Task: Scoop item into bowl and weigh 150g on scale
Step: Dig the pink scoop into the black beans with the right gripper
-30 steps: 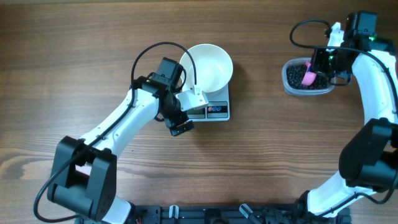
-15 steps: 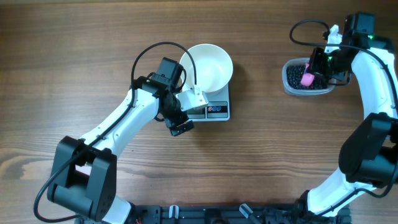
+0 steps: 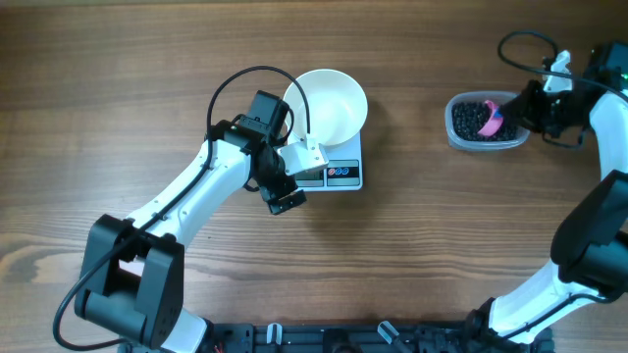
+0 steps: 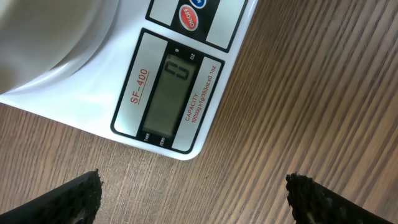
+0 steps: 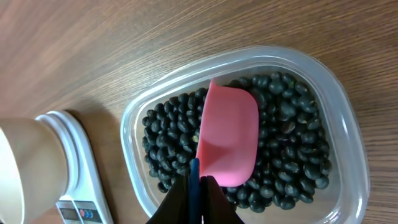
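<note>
Scale (image 3: 341, 173): sits near the table's (image 3: 147, 59) middle, toward the far edge, and carries the white bowl (image 3: 329, 103) on its rear part. Left gripper (image 3: 286, 199): hangs with fingers (image 4: 68, 199) spread wide, gripping nothing, over bare wood just off the scale's front left corner. Right gripper (image 3: 510, 114): pinches the thin handle of a pink scoop (image 5: 229, 140) between closed fingers. Scoop: reaches into a clear tub (image 5: 348, 124) near the table's right edge, above the black beans (image 5: 286, 137) heaped inside.
</note>
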